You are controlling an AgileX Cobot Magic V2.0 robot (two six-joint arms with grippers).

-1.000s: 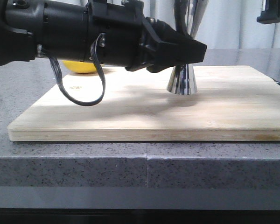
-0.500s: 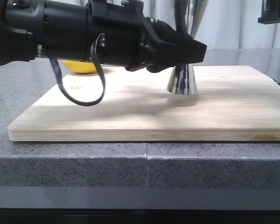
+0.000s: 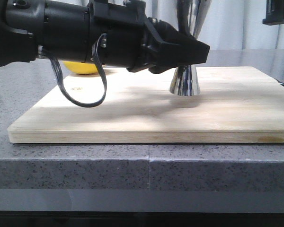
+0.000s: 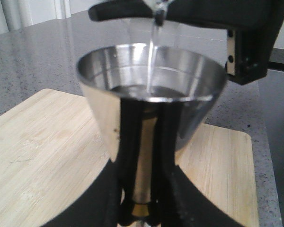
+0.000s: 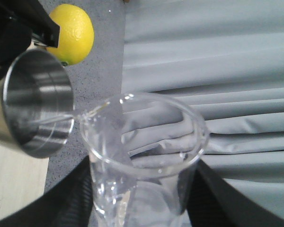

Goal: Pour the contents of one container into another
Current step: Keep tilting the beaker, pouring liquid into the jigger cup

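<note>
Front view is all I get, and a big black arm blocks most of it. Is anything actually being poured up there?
Observer: Yes. In the left wrist view a thin stream of clear liquid falls into the steel cup.
Operator: Where does it come from?
Observer: From a clear glass beaker, tipped with its lip above the steel cup's rim; the right gripper holds it.
Operator: Who holds the steel cup?
Observer: The left gripper, closed around its narrow waist.
Operator: And that yellow thing behind the arm?
Observer: A lemon, lying on the back left corner of the wooden board.
</note>
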